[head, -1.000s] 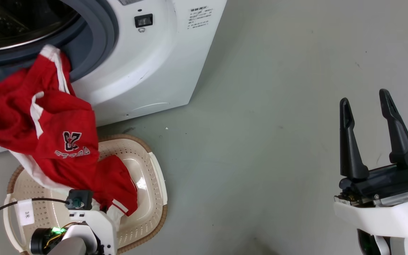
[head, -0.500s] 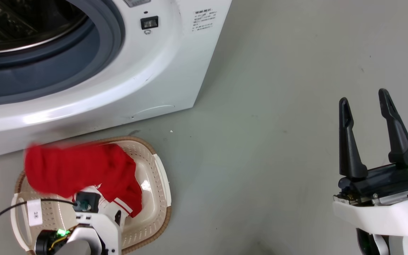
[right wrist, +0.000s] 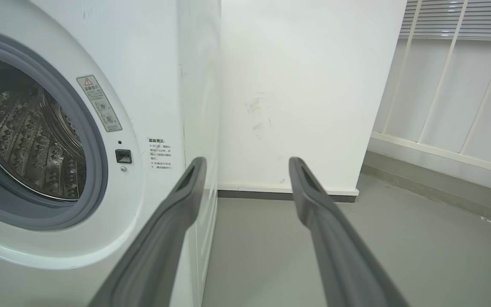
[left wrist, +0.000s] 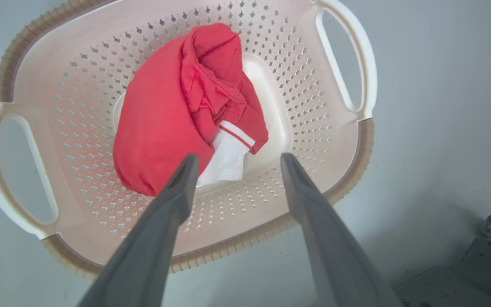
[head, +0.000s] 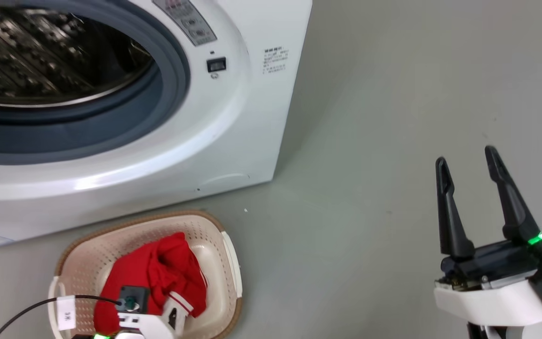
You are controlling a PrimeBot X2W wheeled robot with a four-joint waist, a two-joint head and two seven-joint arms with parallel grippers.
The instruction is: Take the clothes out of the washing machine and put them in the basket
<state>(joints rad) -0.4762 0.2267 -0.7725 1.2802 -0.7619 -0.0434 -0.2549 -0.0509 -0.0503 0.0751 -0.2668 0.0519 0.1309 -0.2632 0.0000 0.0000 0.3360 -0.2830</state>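
The left tool hangs wide open and empty above the basket, with the red clothes bunched on its bottom and clear of the tool, so the drop looks done. The right tool, also spread wide and empty, hovers well apart over the floor beside the washer. What shows of the drum is bare steel; next, I judge, comes a look deeper inside before reaching in or stopping.
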